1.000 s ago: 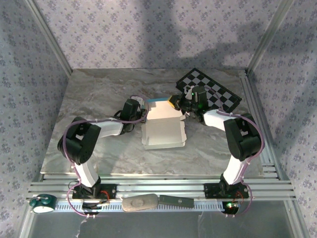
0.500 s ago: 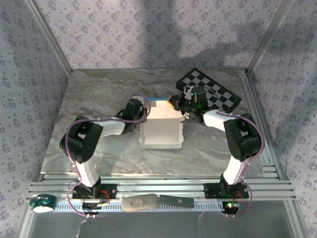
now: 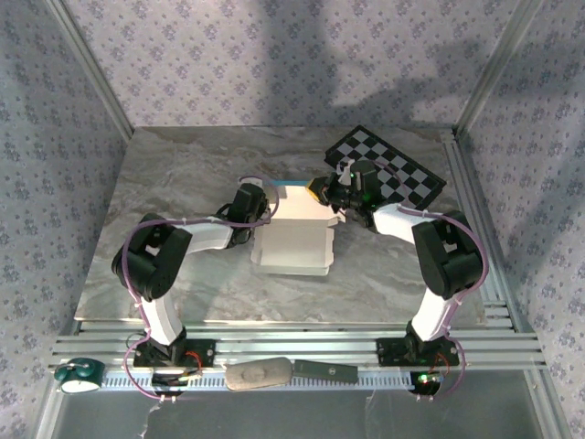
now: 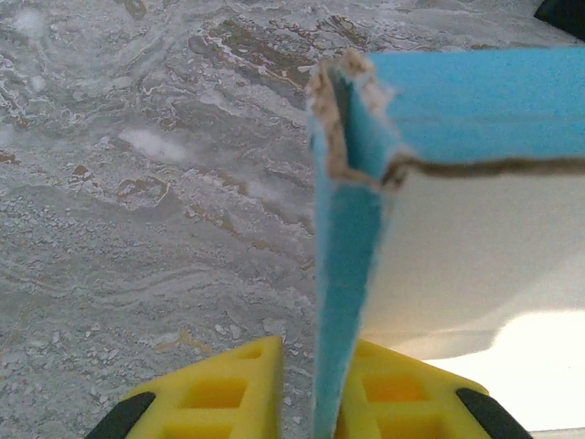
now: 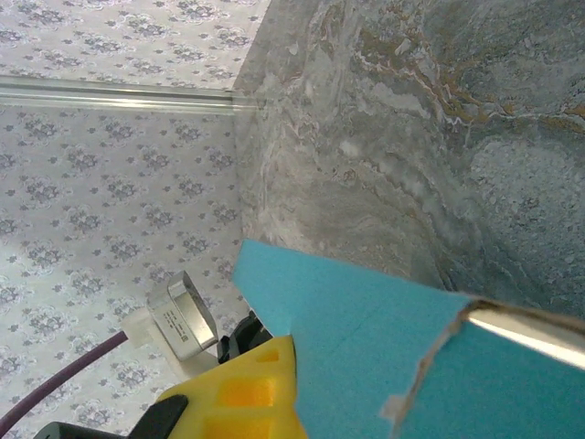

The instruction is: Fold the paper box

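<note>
Tabletop; left gripper, right gripper angled inward, flanking paper box.

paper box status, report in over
Left pincer open astride upright turquoise flap. Right pincer shut on far edge of thin white-and-turquoise card paper box, half folded. Nothing blocking.

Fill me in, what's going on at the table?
Both arms are working the paper box, which lies white side up at mid-table, partly folded. The left hand has a raised turquoise flap between its yellow fingers; whether it is clamped is unclear. The right hand is shut on the box's far edge, beside the checkerboard.
</note>
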You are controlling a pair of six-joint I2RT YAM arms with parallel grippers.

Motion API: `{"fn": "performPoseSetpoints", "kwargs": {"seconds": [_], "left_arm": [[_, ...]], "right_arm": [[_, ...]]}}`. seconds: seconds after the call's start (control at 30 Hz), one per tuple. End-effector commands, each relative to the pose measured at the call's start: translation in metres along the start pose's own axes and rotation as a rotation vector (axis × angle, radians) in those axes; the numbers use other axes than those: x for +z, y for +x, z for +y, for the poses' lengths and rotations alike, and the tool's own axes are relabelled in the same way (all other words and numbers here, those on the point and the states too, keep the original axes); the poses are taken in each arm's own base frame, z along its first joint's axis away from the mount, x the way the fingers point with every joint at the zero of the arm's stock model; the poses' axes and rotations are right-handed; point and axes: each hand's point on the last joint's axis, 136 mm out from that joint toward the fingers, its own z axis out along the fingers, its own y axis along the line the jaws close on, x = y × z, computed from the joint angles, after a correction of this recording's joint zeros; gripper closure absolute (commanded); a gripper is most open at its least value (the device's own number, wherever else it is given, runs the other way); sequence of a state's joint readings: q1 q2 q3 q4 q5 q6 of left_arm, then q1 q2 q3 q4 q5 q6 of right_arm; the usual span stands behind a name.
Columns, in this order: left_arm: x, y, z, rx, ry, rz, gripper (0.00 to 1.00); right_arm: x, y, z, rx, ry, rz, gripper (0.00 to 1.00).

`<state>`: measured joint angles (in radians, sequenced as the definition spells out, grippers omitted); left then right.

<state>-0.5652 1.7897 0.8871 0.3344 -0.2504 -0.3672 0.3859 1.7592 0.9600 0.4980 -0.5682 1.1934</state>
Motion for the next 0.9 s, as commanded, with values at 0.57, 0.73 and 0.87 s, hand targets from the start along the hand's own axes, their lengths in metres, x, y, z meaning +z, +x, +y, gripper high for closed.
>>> {"fn": "performPoseSetpoints", "kwargs": {"seconds": [0.57,0.73,0.87], "left_arm": [[0.004,0.051,0.046,-0.003,-0.163,0.097,0.98],[0.005,0.053,0.045,0.000,-0.157,0.106,0.80],[0.006,0.058,0.046,0.003,-0.157,0.120,0.78]], "right_arm": [[-0.004,0.010,0.003,-0.073,-0.003,0.021,1.00],[-0.003,0.012,-0.003,-0.068,0.002,0.023,1.00],[-0.003,0.010,0.000,-0.069,-0.002,0.021,1.00]]}}
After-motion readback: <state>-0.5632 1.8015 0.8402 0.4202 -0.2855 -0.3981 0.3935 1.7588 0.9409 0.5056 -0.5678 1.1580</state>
